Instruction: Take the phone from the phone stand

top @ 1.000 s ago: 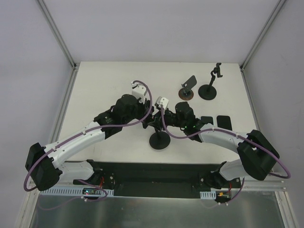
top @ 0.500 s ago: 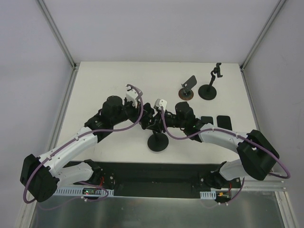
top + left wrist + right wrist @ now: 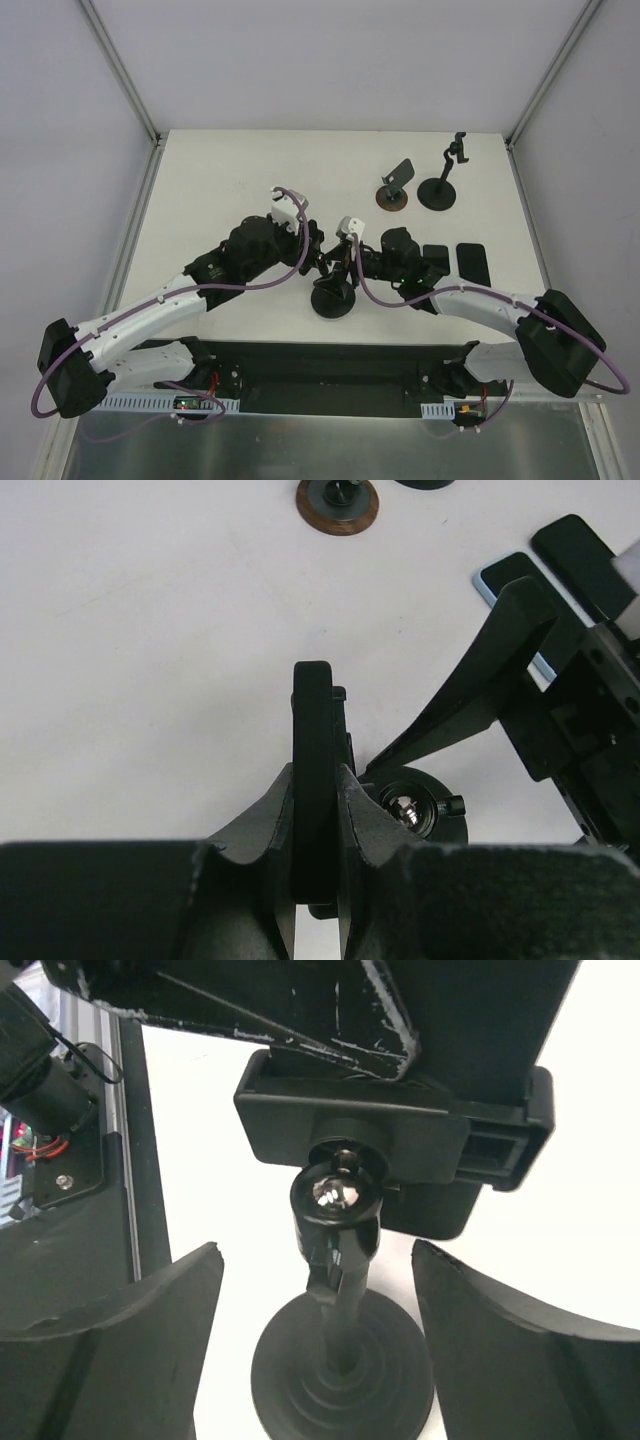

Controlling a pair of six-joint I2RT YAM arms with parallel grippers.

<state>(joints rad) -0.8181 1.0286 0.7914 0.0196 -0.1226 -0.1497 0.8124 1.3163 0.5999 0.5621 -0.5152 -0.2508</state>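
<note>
Three phones [image 3: 435,255] [image 3: 472,258], three stands [image 3: 335,298] [image 3: 392,195] [image 3: 440,190]: left fingers [image 3: 262,830] clamp one phone [image 3: 312,730], right fingers [image 3: 120,1330] spread around one stand [image 3: 340,1360].

Spare phones [image 3: 472,258] lie on the table [image 3: 220,190] right of the phone stand [image 3: 335,298].

Edge-on and upright, slim black slab phone [image 3: 313,780], flush against the clamp cradle. Upright black phone stand [image 3: 335,297]: round base, thin stem, chrome ball joint, just toward 6 o'clock from mid-bench [image 3: 220,190].
</note>
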